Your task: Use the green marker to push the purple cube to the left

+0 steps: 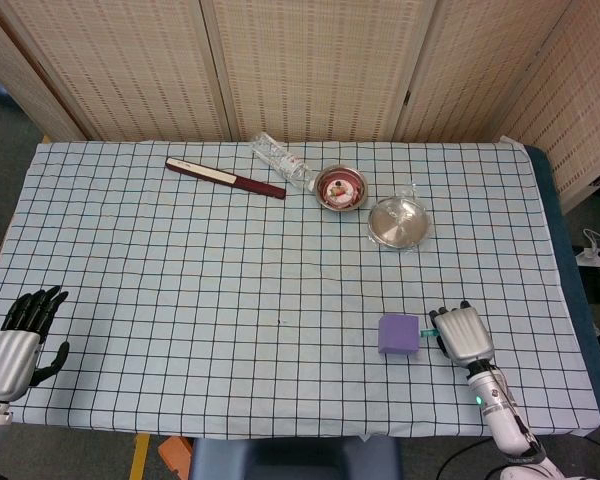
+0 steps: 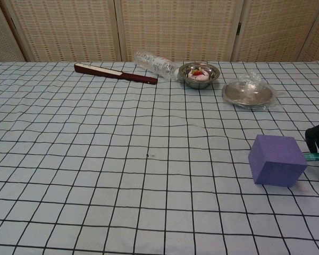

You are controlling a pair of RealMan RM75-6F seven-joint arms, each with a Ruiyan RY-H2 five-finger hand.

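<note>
The right hand has its fingers closed around the green marker, whose tip points from the fingers to the purple cube just beside them. The left hand rests with fingers apart, holding nothing.

A folding screen of pale woven panels in light wooden frames stands behind the table, which is covered by a white cloth with a black grid. Grey floor shows at the left, with a yellow strip near the front edge. Light is even and soft.
</note>
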